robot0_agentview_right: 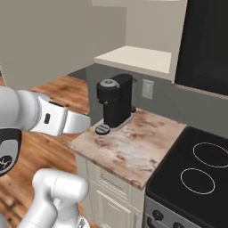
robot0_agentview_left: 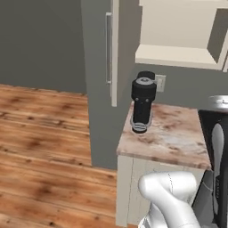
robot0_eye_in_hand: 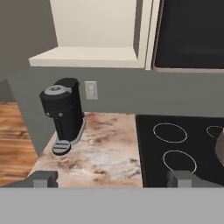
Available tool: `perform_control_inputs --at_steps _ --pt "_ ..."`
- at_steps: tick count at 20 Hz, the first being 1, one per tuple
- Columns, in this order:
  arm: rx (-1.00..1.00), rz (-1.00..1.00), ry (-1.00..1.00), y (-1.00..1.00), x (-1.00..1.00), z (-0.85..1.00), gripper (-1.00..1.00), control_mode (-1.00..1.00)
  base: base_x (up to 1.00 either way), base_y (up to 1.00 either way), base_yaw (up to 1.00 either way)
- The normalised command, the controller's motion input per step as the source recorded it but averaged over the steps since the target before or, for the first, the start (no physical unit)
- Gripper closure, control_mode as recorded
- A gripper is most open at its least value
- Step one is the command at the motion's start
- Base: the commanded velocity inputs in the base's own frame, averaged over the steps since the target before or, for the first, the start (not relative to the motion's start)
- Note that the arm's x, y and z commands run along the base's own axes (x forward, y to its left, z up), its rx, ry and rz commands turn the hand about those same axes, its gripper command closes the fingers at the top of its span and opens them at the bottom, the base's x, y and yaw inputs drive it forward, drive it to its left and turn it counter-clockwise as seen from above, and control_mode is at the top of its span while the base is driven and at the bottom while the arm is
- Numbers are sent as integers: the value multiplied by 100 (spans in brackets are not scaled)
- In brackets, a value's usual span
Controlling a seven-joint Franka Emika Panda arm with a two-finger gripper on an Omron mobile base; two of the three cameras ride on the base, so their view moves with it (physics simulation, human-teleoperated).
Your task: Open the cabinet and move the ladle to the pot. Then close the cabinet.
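The cream cabinet (robot0_agentview_left: 178, 33) stands open above the counter. Its door (robot0_agentview_left: 115, 49) is swung out edge-on, with the silver bar handle (robot0_agentview_left: 108, 49) on its left face. The hand view looks into the cabinet (robot0_eye_in_hand: 94, 26), where the lower shelf (robot0_eye_in_hand: 87, 57) shows bare. The ladle is out of view. A grey rounded shape (robot0_eye_in_hand: 221, 151) pokes in at the right edge over the stove, and I cannot tell whether it is the pot. My gripper (robot0_eye_in_hand: 113, 180) hangs back in front of the counter, open wide with nothing between its fingertips (robot0_eye_in_hand: 43, 179).
A black coffee machine (robot0_agentview_left: 142, 104) (robot0_agentview_right: 113, 104) (robot0_eye_in_hand: 63, 113) stands at the counter's back left. The marble counter (robot0_agentview_right: 129, 149) meets a black stove (robot0_agentview_right: 196, 178) on its right. A black microwave (robot0_eye_in_hand: 190, 33) hangs above the stove. A wood floor (robot0_agentview_left: 40, 147) lies to the left.
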Motion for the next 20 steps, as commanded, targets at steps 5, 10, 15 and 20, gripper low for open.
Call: perform_control_inputs --at_steps 5,10,15,20 --pt "0 0 0 0 0 0 -100 100 24 -27 21" --pt "0 0 0 0 0 0 -100 100 31 -45 18" --pt "0 0 0 0 0 0 -100 100 82 -16 21" --pt "0 0 0 0 0 0 -100 100 64 -6 20"
